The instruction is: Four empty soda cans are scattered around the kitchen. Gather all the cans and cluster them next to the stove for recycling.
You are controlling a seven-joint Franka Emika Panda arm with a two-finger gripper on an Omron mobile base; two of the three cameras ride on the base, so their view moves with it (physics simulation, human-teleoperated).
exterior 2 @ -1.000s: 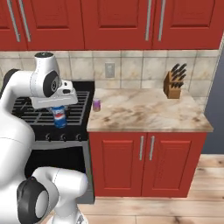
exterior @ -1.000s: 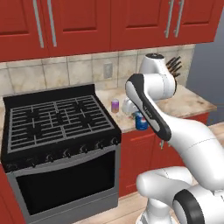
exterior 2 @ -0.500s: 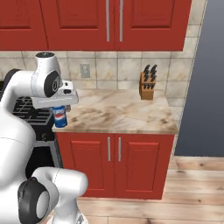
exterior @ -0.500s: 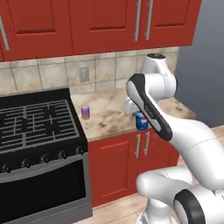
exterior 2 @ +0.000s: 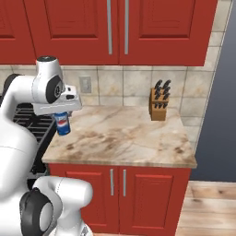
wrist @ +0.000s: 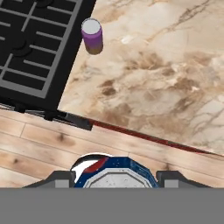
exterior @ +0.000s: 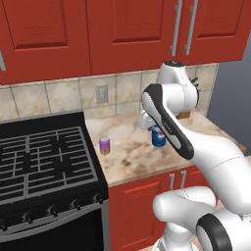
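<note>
Left to right: the stove (exterior: 46, 166), black grates and front knobs, stands at the left. Just beside its right edge, on the beige counter (exterior: 147, 157), stands the purple can (exterior: 104, 145), upright and apart from the arm. Further right the tool (exterior: 158, 136) carries the blue can (exterior: 158, 137), pinched between its two fingers and raised above the counter, not resting on it. In the right base view the same blue can (exterior 2: 62, 123) hangs under the hand near the counter's stove-side end; the knife block (exterior 2: 159, 104) sits well apart at the back wall. In the hand view the blue can's silvery top (wrist: 114, 173) lies between the fingertips, with the purple can (wrist: 92, 36) ahead, beside the stove.

Change: over the last second the whole scene has slid across both base views, so the base has driven along the counter; the arm's pose and its grip are unchanged. Judged from this, one can is already placed by the stove and a second is in transit toward it; set-down beside the purple can is not yet done.
</note>
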